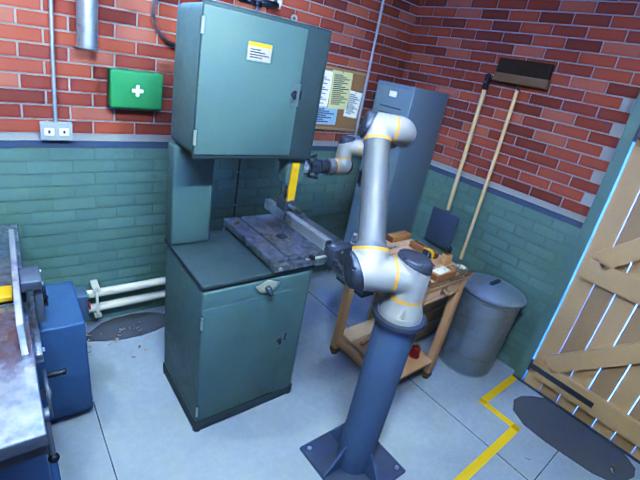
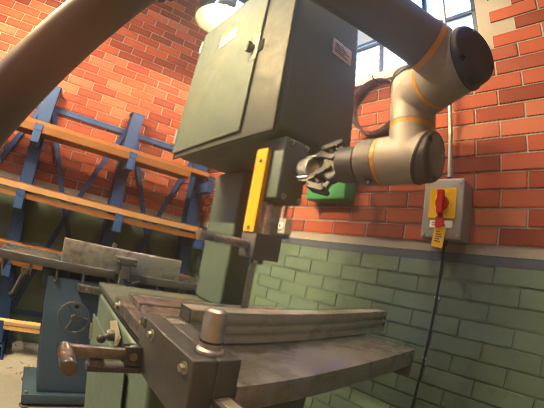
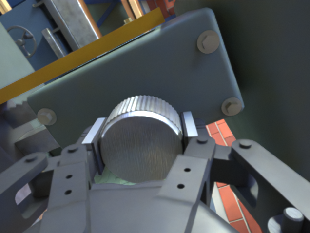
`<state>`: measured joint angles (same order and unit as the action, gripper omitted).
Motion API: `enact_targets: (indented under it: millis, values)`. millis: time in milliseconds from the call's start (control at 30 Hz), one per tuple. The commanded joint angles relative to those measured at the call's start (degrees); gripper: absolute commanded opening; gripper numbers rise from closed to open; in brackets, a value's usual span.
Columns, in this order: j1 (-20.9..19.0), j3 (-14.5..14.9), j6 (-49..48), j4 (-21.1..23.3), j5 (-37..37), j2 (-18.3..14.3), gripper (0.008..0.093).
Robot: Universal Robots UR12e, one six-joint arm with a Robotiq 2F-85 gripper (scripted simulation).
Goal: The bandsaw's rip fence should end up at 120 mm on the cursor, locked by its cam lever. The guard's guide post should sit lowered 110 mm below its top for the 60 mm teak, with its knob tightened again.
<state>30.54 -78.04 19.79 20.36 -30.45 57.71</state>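
My gripper (image 3: 140,132) is closed on the guide post's knurled steel knob (image 3: 141,140), one finger pad on each side of its rim. The knob sits on a grey bolted plate (image 3: 140,75) on the side of the guard housing, just under the bandsaw's upper cabinet (image 1: 243,77). The yellow guard strip (image 2: 256,189) on the guide post hangs beside the housing, above the table (image 1: 271,240). The rip fence (image 2: 295,322) lies across the table, with its cam lever (image 2: 92,354) sticking out at the front rail.
The upper cabinet's underside hangs right over my wrist (image 2: 395,155). A red switch box (image 2: 445,210) is on the brick wall behind the arm. A wooden cart (image 1: 413,289) and a metal bin (image 1: 481,320) stand beside my pedestal, and a jointer (image 2: 95,265) stands beyond the table.
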Motion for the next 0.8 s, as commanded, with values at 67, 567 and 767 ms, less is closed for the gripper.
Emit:
enact_targets:
  millis: [67, 567, 767]
  values:
    - [-0.03, 0.02, -5.51, -0.01, -0.07, 0.05, 0.008]
    - [-0.03, 0.02, -33.32, -0.01, -0.07, 0.05, 0.008]
    - [-0.03, 0.02, -43.38, -0.01, -0.07, 0.05, 0.008]
